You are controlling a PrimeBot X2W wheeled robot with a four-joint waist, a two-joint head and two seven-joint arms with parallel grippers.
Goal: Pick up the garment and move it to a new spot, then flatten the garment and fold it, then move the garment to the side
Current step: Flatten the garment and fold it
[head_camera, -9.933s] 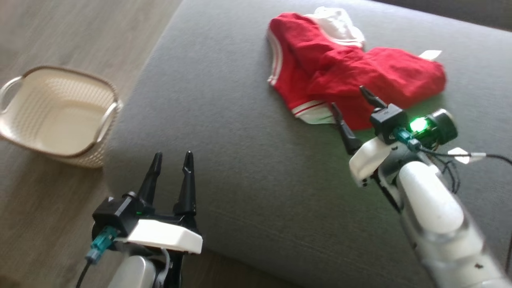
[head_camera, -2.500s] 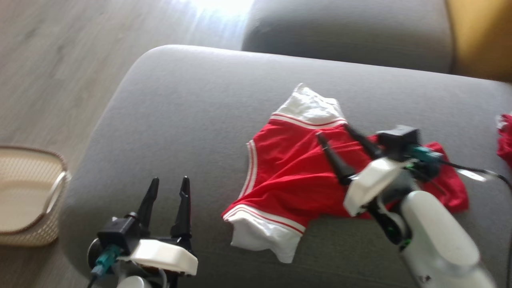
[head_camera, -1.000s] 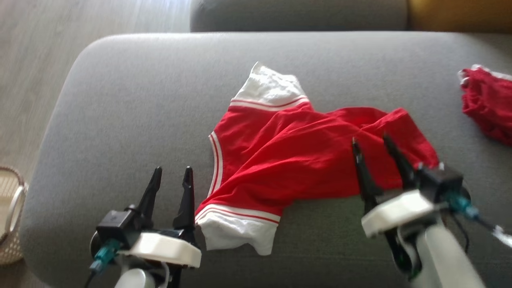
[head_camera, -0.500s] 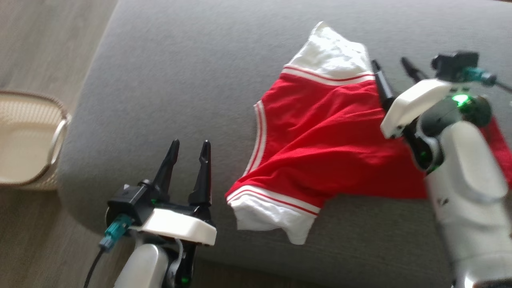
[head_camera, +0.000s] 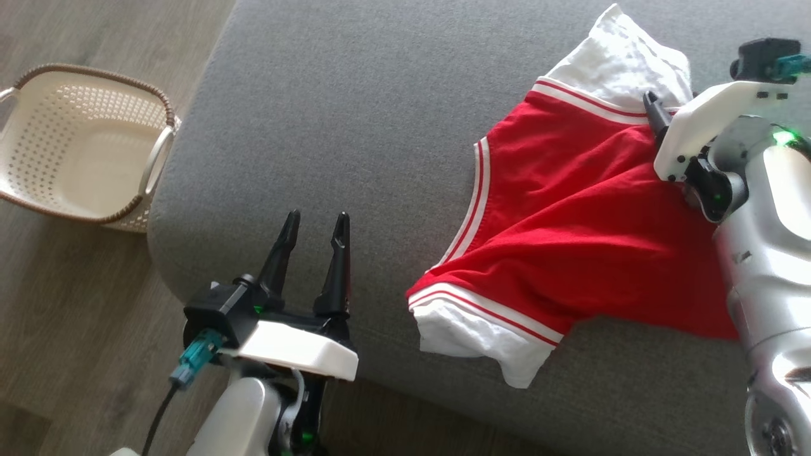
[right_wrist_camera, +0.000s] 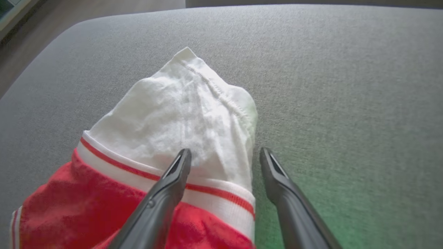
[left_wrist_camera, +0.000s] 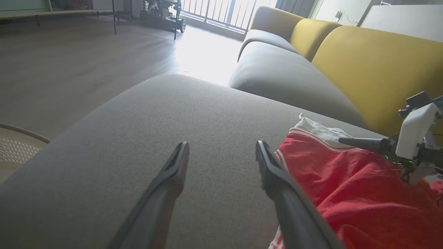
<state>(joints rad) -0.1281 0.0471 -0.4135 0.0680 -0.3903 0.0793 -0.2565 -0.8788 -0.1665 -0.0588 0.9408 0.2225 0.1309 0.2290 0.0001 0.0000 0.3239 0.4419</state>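
The garment is a red shirt with white sleeves and striped trim, lying crumpled on the grey sofa cushion. My right gripper is open just above the far white sleeve. One finger is over the sleeve's cuff, the other over bare cushion beside it, and nothing is held. In the head view only one of its fingertips shows past the white housing. My left gripper hangs open at the cushion's near edge, left of the garment's near white sleeve. The left wrist view has the garment at lower right.
A cream perforated basket stands on the wooden floor left of the sofa. Yellow back cushions rise behind the seat, and a second grey seat cushion lies beyond. Bare cushion stretches left of the garment.
The head camera has shifted, so the whole picture slid. My right gripper has gone from over the garment's red body to its far white sleeve, still open. The left gripper has kept its place.
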